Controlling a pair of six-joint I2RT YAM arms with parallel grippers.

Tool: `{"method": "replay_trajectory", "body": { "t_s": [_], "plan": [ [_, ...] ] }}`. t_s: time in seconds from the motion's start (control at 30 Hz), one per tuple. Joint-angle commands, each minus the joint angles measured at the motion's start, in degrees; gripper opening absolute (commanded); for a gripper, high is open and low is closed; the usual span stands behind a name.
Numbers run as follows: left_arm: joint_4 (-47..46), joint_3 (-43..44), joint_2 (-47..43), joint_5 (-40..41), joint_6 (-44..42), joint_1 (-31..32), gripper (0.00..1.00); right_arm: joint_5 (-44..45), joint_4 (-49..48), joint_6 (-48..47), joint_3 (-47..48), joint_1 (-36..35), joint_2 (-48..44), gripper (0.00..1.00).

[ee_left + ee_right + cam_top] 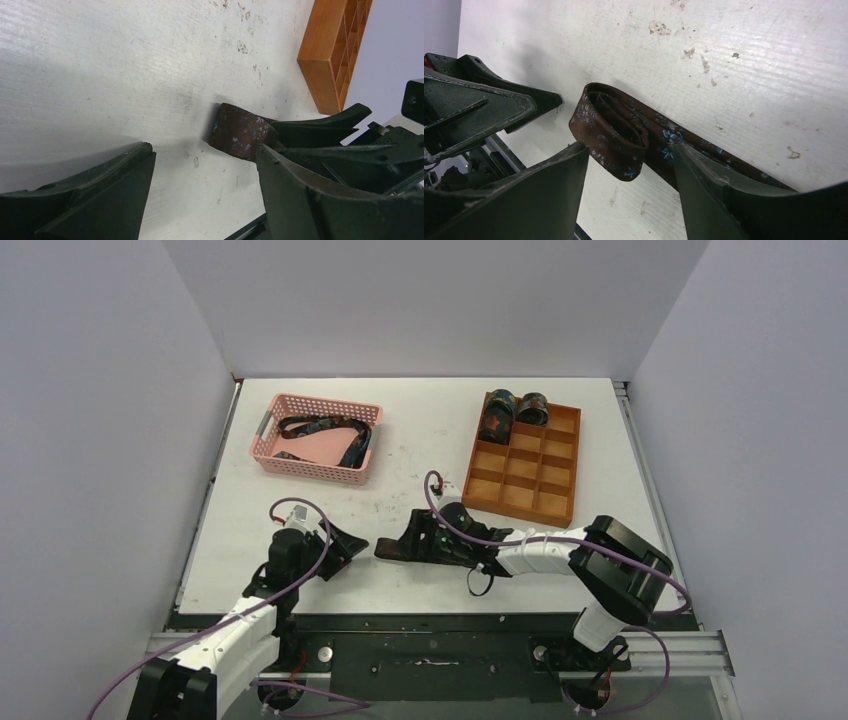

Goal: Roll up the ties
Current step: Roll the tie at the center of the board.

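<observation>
Around: left gripper stood spread just beside the half-rolled tie on the table (not touching it) | right gripper spread, straddling the roll, flat tail trailing past one finger | pink basket held loose ties | wooden tray held three rolled ties in far corner cells

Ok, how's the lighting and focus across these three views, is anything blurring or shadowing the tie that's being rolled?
Right wrist view: the tie is sharp, its pattern readable, between the dark fingers of the right claw. Left wrist view: tie in focus, soft shadow on the table, left claw dark, little detail. Top external view: even light, no glare, tie small and mostly covered.
</observation>
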State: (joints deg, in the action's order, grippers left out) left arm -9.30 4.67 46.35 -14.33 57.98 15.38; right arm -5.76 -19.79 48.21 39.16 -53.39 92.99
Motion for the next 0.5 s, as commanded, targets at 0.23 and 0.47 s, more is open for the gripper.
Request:
{"method": "replay_trajectory", "body": {
  "t_s": [0.23,0.47],
  "plan": [
    [-4.5,2.3,4.2,-1.3,0.3,-0.3,0.73,-0.9,-2.0,-1.2,2.4,-0.4,-2.8,0.24],
    [-6.8,2.7,6.8,-2.0,0.3,-0.3,0.80,-1.1,-2.2,-1.1,1.8,-0.1,-1.9,0.17]
  ]
}}
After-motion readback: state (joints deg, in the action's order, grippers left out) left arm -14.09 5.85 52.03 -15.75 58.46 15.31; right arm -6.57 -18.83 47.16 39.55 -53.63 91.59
